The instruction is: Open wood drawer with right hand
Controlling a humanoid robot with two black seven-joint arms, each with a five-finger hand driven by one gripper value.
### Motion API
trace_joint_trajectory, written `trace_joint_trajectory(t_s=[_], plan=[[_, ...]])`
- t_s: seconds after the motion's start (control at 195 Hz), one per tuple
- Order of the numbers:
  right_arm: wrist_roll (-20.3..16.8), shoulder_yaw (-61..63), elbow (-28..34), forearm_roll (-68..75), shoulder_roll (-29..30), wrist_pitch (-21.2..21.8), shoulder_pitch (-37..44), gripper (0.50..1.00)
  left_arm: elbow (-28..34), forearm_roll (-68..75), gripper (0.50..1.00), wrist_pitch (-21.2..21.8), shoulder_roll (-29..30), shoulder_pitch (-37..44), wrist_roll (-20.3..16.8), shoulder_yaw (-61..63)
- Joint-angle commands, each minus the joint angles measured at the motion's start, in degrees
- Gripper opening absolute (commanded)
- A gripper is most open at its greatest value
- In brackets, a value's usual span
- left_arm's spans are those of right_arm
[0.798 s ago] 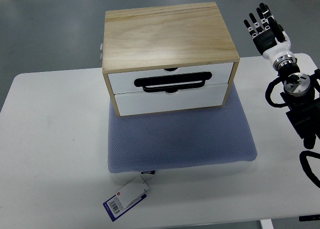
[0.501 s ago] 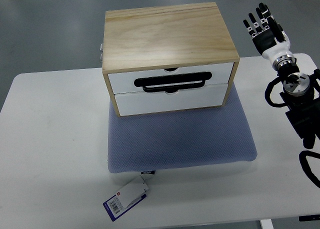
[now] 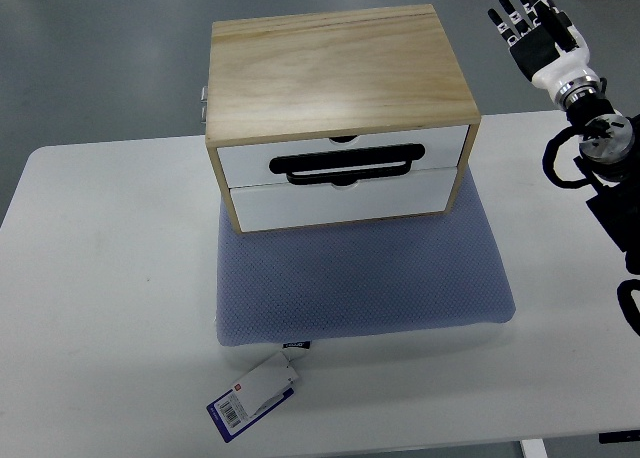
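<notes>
A light wood box (image 3: 335, 68) with two white drawers stands on a blue-grey mat (image 3: 360, 278) on the white table (image 3: 100, 308). Both drawers are closed. The upper drawer (image 3: 345, 156) carries a black bar handle (image 3: 350, 166); the lower drawer (image 3: 340, 200) sits just below it. My right hand (image 3: 532, 33) is raised at the far right, well to the right of the box and level with its back. Its black fingers are spread and hold nothing. The right arm (image 3: 600, 168) runs down the right edge.
A white and blue tag (image 3: 253, 396) lies at the mat's front left corner. A small metal fitting (image 3: 202, 106) sticks out of the box's left side. Grey floor lies beyond the table's far edge.
My right hand and arm have moved up and slightly to the right in the picture, farther from me. The drawers and the box have not moved.
</notes>
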Motion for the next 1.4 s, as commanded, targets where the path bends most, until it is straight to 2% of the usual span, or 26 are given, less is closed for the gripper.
trace_joint_trajectory(t_s=[0.0, 0.026, 0.031, 0.082, 0.148, 0.153, 0.287, 0.343, 0.384, 0.389, 0.476, 0.578, 0.634, 0.64, 0.66, 0.721, 0.727, 0.86, 1.08, 1.397], plan=[[-1.0, -5.3, 0.1, 0.1, -2.5, -0.4, 4.0, 0.944, -0.2, 0.0, 1.000, 0.0, 0.0, 0.0, 0.0, 0.0], [-1.0, -5.3, 0.1, 0.1, -2.5, -0.4, 4.0, 0.944, -0.2, 0.0, 1.000, 0.0, 0.0, 0.0, 0.0, 0.0], [-2.1, -8.2, 0.1, 0.1, -3.9, -0.4, 7.2, 0.944, -0.3, 0.1, 1.000, -0.1, 0.0, 0.0, 0.0, 0.0], [-3.5, -11.9, 0.2, 0.0, -5.7, -0.2, 10.2, 0.944, -0.3, 0.1, 1.000, -0.1, 0.0, 0.0, 0.0, 0.0], [-3.8, -12.8, 0.2, 0.0, -6.1, -0.1, 10.7, 0.944, -0.3, 0.1, 1.000, -0.1, 0.0, 0.0, 0.0, 0.0], [-5.2, -17.6, 0.5, -0.6, -7.6, 0.0, 14.4, 0.944, -0.4, 0.1, 1.000, -0.1, 0.0, 0.0, 0.0, 0.0], [-8.5, -31.4, 3.0, -3.5, -10.1, 0.6, 25.5, 0.944, -0.4, 0.1, 1.000, -0.2, 0.0, -0.1, 0.1, 0.1], [-10.6, -36.8, 4.8, -5.5, -11.3, 0.7, 29.9, 0.944, -0.4, 0.2, 1.000, -0.1, 0.0, 0.0, 0.1, 0.1], [-10.7, -36.8, 4.8, -5.5, -11.3, 0.7, 29.9, 0.944, -0.4, 0.2, 1.000, -0.1, 0.0, 0.0, 0.1, 0.1], [-12.8, -41.2, 6.7, -7.0, -12.0, 0.9, 33.8, 0.944, -0.4, 0.2, 1.000, -0.2, 0.0, 0.0, 0.0, 0.1], [-16.9, -48.3, 10.5, -9.4, -12.8, 2.7, 39.8, 0.946, -0.4, 0.2, 1.000, -0.2, 0.0, -0.1, 0.0, 0.1], [-23.9, -57.4, 15.8, -11.6, -13.1, 5.2, 48.6, 0.944, -0.4, 0.3, 1.000, -0.2, 0.0, -0.1, 0.0, 0.1], [-23.9, -57.4, 15.8, -11.6, -13.1, 5.2, 48.6, 0.944, -0.4, 0.3, 1.000, -0.2, 0.0, -0.1, 0.0, 0.1], [-27.1, -61.7, 18.6, -11.6, -13.0, 6.4, 52.4, 0.944, -0.4, 0.3, 1.000, -0.2, 0.0, -0.1, 0.1, 0.1], [-28.3, -63.3, 19.9, -11.6, -12.8, 6.8, 54.1, 0.946, -0.4, 0.3, 1.000, -0.2, 0.0, -0.1, 0.0, 0.1], [-28.8, -64.1, 20.5, -11.6, -12.8, 7.0, 54.9, 0.944, -0.4, 0.3, 1.000, -0.2, 0.0, -0.1, 0.0, 0.1], [-31.6, -67.1, 23.7, -11.6, -12.5, 8.2, 58.3, 0.944, -0.5, 0.4, 1.000, -0.2, 0.0, -0.1, 0.1, 0.1], [-37.1, -70.7, 32.0, -11.5, -12.2, 10.4, 63.7, 0.944, -0.5, 0.4, 1.000, -0.3, 0.0, -0.1, 0.1, 0.1], [-40.1, -74.5, 44.4, -9.1, -10.7, 10.5, 67.6, 0.944, -0.4, 0.3, 1.000, -0.3, 0.0, -0.1, 0.1, 0.2], [-41.1, -75.7, 47.8, -4.0, -7.5, 9.8, 67.4, 0.944, -0.4, 0.4, 1.000, -0.3, 0.0, -0.3, 0.1, 0.1]])
